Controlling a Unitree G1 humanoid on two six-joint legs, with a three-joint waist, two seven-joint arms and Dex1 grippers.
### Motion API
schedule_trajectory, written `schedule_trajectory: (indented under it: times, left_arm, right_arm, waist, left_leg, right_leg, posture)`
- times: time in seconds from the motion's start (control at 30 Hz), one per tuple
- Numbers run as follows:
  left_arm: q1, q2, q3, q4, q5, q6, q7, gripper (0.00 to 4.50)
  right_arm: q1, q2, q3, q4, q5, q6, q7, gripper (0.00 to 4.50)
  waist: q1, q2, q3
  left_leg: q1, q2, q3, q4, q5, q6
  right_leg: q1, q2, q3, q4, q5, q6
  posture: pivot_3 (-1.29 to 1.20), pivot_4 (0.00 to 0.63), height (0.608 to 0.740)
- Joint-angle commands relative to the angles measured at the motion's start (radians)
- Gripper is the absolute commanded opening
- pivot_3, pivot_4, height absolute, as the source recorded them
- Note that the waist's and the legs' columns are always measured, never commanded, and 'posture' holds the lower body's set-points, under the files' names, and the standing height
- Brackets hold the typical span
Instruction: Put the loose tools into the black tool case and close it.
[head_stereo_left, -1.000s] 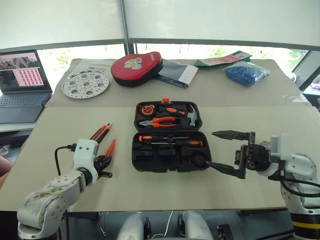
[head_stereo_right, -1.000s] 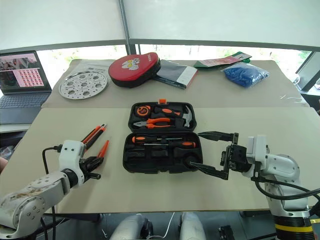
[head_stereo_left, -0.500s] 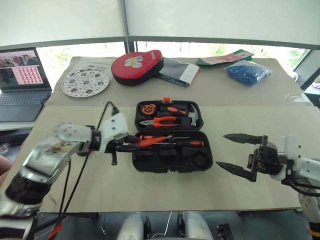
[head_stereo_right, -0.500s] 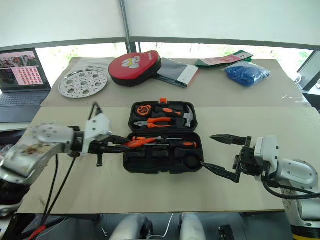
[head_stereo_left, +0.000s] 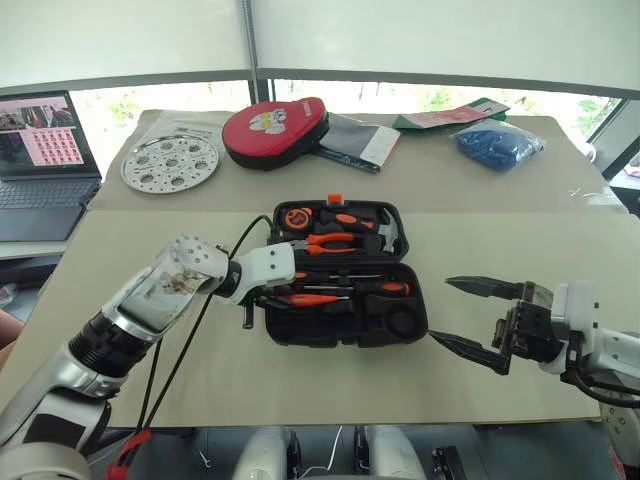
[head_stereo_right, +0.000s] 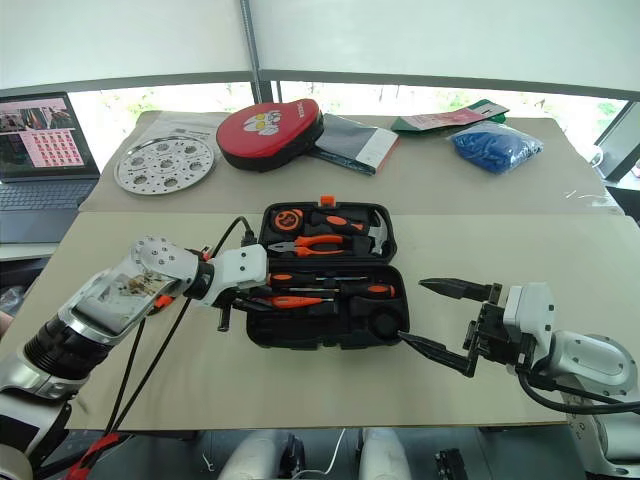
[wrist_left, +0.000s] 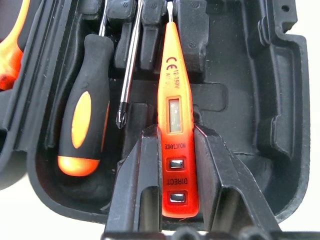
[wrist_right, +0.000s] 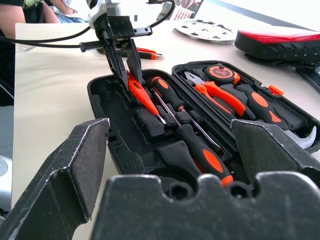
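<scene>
The black tool case (head_stereo_left: 345, 275) lies open in the middle of the surface (head_stereo_left: 300, 370), both halves flat. In its near half the slim orange tester pen (wrist_left: 173, 120) hangs tip-first over a recess, clamped between the left gripper (wrist_left: 175, 165) jaws at its button end; its blunt end is partly covered by them. Beside it lie two screwdrivers (wrist_left: 85, 125), seated in their slots. Behind the left arm, loose tools (wrist_right: 147, 51) are barely visible. The right gripper (head_stereo_left: 480, 318) hovers just beside the case's near right corner, jaws wide apart and empty.
</scene>
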Motion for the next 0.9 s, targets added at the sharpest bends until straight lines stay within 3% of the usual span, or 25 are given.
schedule_trajectory:
  times: [0.03,0.57,0.83,0.9]
  left_arm:
    - [-0.016,-0.014,-0.027,0.015,0.039,0.012,-0.017,0.45]
    - [-0.064,-0.032,-0.137,0.073,0.165,0.055,-0.093,0.45]
    - [-0.027,-0.064,-0.1,0.047,0.143,0.096,-0.068,0.45]
    - [-0.02,-0.082,-0.067,0.039,0.12,0.094,-0.06,1.46]
  right_arm:
    - [0.001,0.003,-0.02,-0.037,0.015,0.0,-0.009,4.5]
    - [-0.008,0.013,0.005,-0.044,0.009,0.006,-0.028,4.5]
    - [-0.029,0.016,0.023,-0.03,-0.003,0.003,-0.036,4.5]
    - [-0.033,0.018,0.028,-0.03,-0.003,0.004,-0.038,4.5]
  waist:
    - [0.0,0.0,0.0]
    - [-0.001,0.0,0.0]
    - [-0.006,0.0,0.0]
    - [-0.004,0.001,-0.001]
  left_leg:
    - [0.0,0.0,0.0,0.0,0.0,0.0]
    - [0.002,0.0,0.0,0.0,0.0,0.0]
    - [0.004,0.0,0.0,0.0,0.0,0.0]
    - [0.004,0.0,0.0,0.0,0.0,0.0]
  right_leg:
    - [0.0,0.0,0.0,0.0,0.0,0.0]
    - [0.002,0.0,0.0,0.001,0.0,0.0]
    - [0.002,0.001,0.002,0.002,0.0,0.0]
    - [0.003,0.001,0.002,0.002,0.0,0.0]
  posture:
    - [0.0,0.15,0.74]
    - [0.0,0.15,0.74]
    - [0.0,0.15,0.74]
    - [0.0,0.15,0.74]
